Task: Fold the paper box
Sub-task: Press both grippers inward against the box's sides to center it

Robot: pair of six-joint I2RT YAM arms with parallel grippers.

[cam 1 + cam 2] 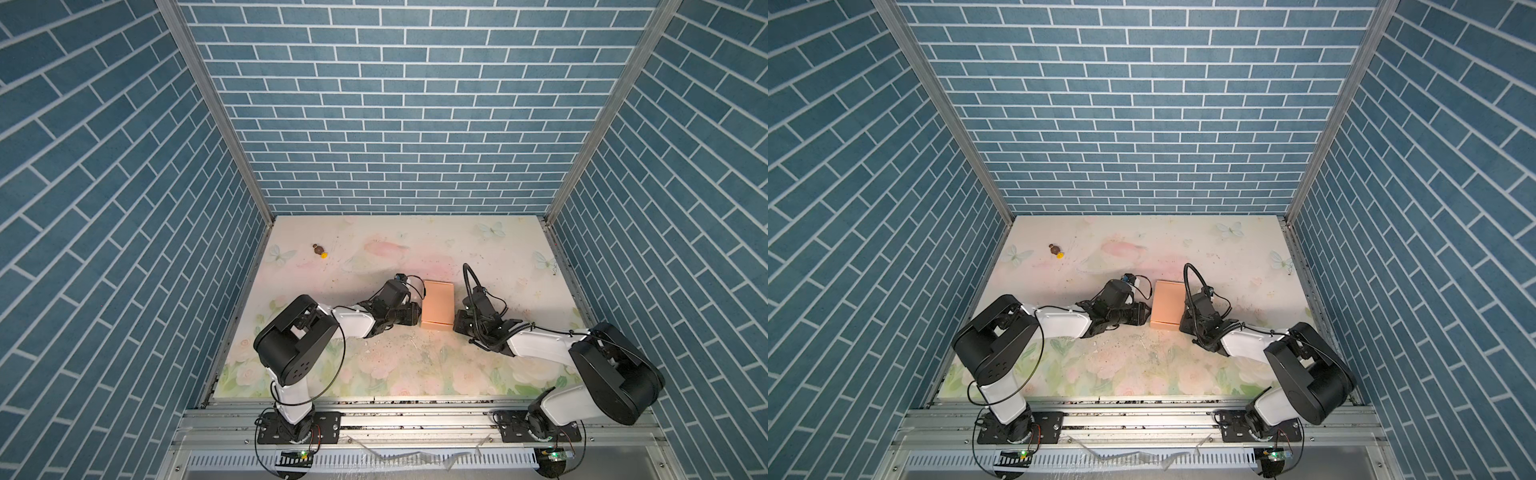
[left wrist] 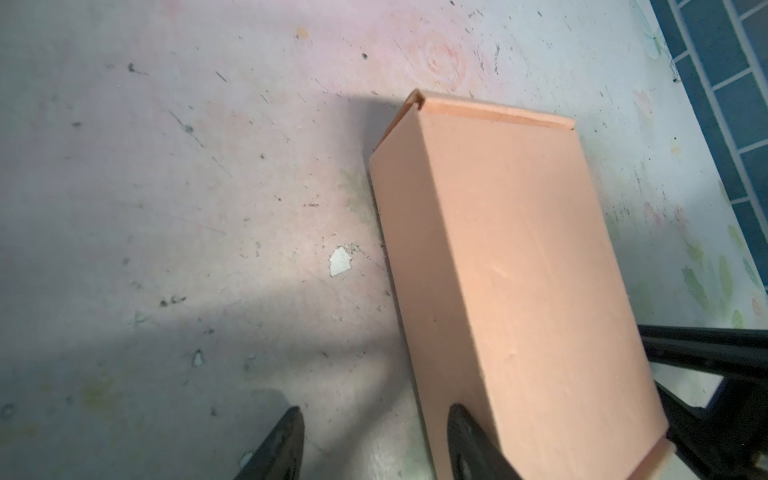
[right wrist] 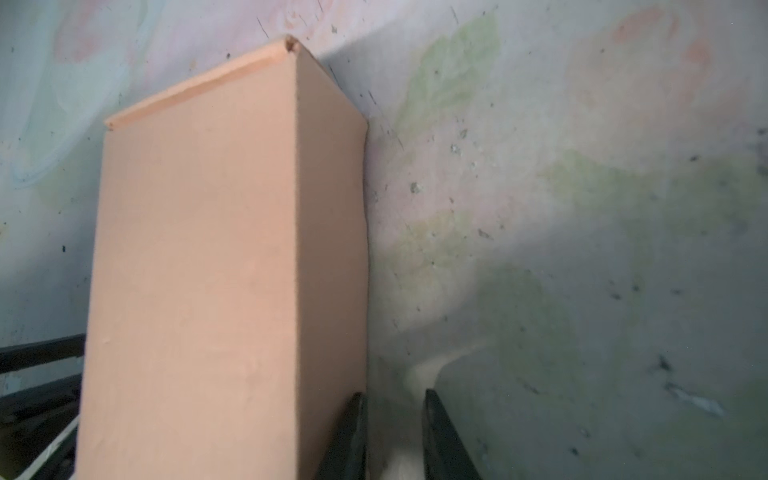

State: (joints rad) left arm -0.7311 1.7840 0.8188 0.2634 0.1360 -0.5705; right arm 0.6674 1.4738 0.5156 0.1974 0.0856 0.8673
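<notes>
Mid-table [image 1: 374,249], between the two arms: paper box [image 1: 437,305], lying flat, long sides running from near edge toward far edge. Looks closed up into a shallow rectangular block, top panel smooth, side walls upright. Thin lip of tucked flap showing along the far end in both wrist views, with a small gap at one far corner.

Left end effector [image 2: 378,440]: low at the box's left wall, near end. Jaws moderately wide, only bare table between them. Inner finger [image 2: 467,440] right at the wall, touching or just short of it; cannot tell which.

Right end effector [image 3: 392,436]: mirrored at the right wall. Jaws narrow, empty. Inner finger [image 3: 351,432] just beside the wall, contact unclear.

Small brown-and-yellow object [image 1: 319,250] well apart, toward the far left corner.

Judged step: late stage, squaring the walls from both sides. Task probably near complete.

Next move, as judged: check of the far-end flap seating. If proud, gentle press on the lid edge near that corner, opposite wall braced by the other arm. Light force only: thin card, easily dented or skidded across the table.
</notes>
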